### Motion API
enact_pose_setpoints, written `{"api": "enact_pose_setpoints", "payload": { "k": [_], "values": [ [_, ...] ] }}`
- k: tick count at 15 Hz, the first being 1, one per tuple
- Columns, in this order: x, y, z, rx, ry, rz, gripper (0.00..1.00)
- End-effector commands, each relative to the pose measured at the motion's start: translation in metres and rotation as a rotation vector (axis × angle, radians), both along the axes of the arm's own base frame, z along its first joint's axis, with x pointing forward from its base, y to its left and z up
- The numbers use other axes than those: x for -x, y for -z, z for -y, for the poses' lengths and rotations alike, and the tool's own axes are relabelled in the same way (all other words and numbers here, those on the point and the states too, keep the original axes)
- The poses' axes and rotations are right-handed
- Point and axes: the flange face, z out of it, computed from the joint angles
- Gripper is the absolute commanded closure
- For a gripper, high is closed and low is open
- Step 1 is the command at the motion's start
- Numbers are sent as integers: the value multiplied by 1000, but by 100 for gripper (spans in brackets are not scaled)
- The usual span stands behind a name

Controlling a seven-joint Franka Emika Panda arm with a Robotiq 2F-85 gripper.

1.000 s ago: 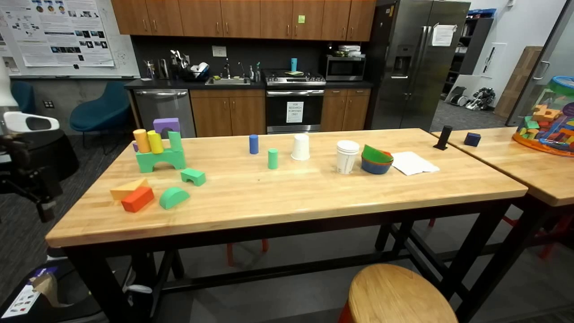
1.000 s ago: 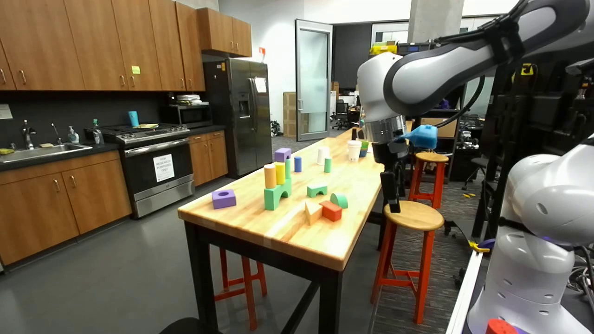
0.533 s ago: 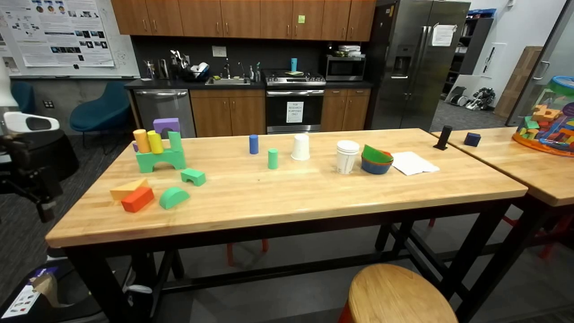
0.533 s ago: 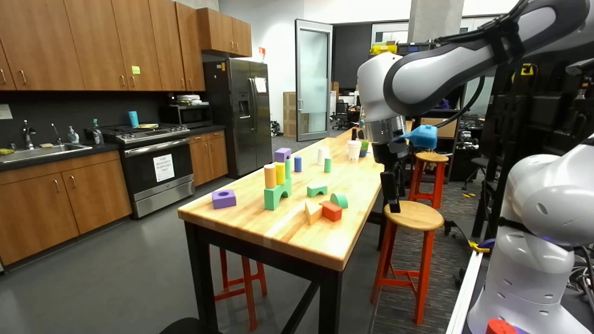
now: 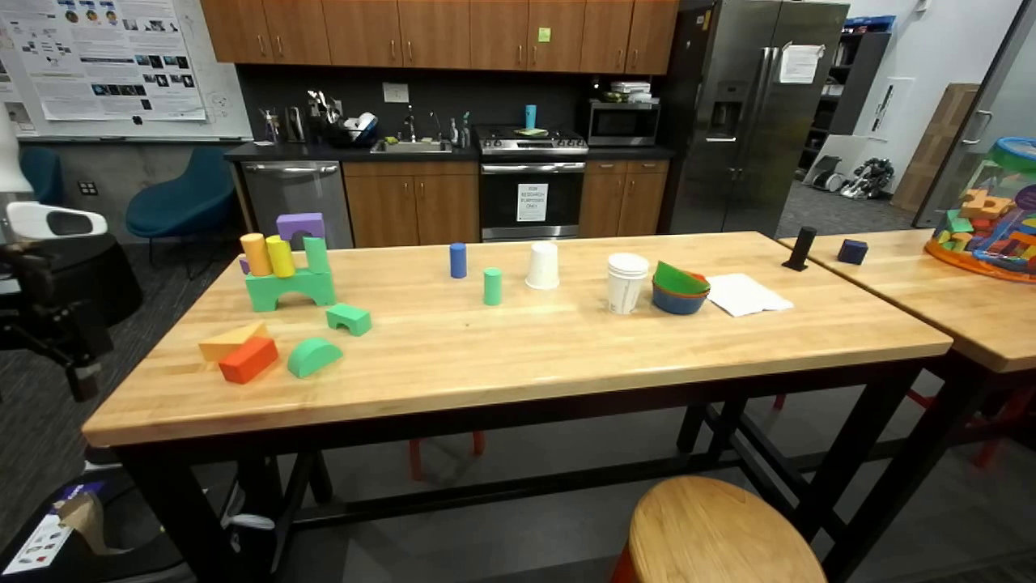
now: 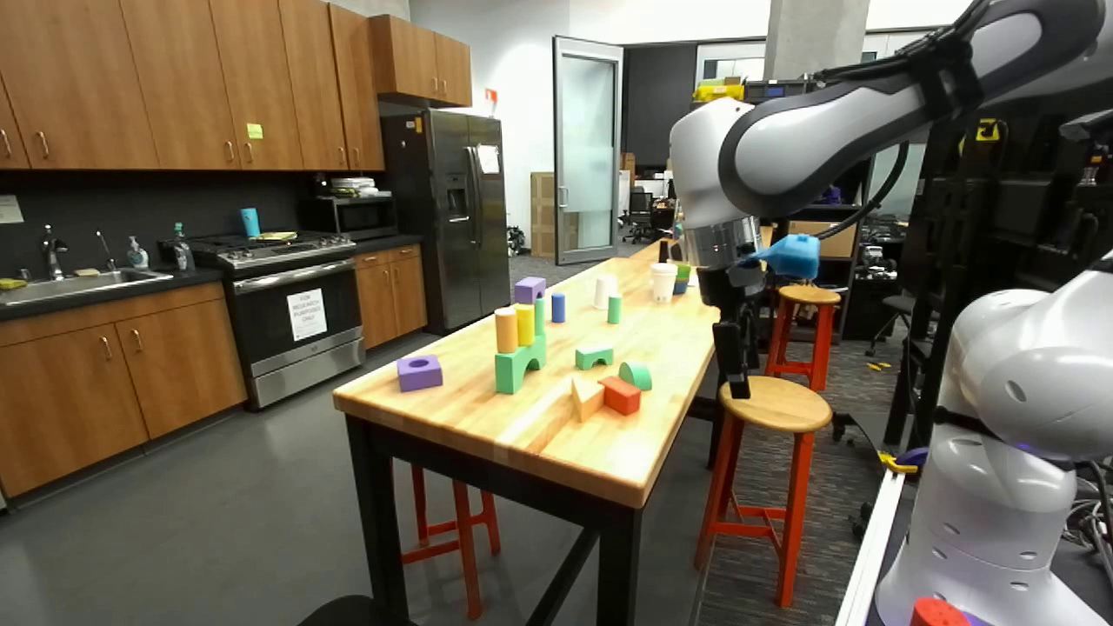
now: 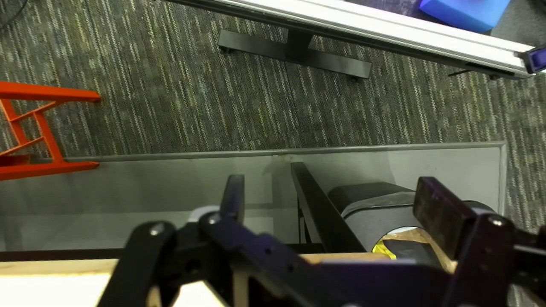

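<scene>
The claw hangs just outside the edge of the table, with floor and a grey bin below; its fingers stand wide apart with nothing between them. What looks nearest is the red block, resting on the table sideways from the claw, inward past the edge and not touching it. Its long axis lies slantwise: one end seems turned roughly toward the claw, the other away from it. An orange wedge lies just beside the block, perhaps touching; a green half-round sits near it too. Farther from the claw, a green arch carries upright cylinders. The claw's height against the tabletop is hard to tell.
</scene>
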Motion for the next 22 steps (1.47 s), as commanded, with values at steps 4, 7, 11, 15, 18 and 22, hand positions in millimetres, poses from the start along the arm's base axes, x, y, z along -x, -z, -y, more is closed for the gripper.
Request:
{"api": "enact_pose_setpoints", "payload": {
  "k": [4,7,11,15,18,22],
  "values": [
    [-34,-1,-3,30,-45,61,0],
    [-62,2,-6,59,-110,110,0],
    [-90,7,-7,102,-173,155,0],
    [-100,7,-7,53,-371,146,0],
    [-101,2,-1,9,-532,131,0],
    [-99,6,2,16,-502,123,0]
  ]
}}
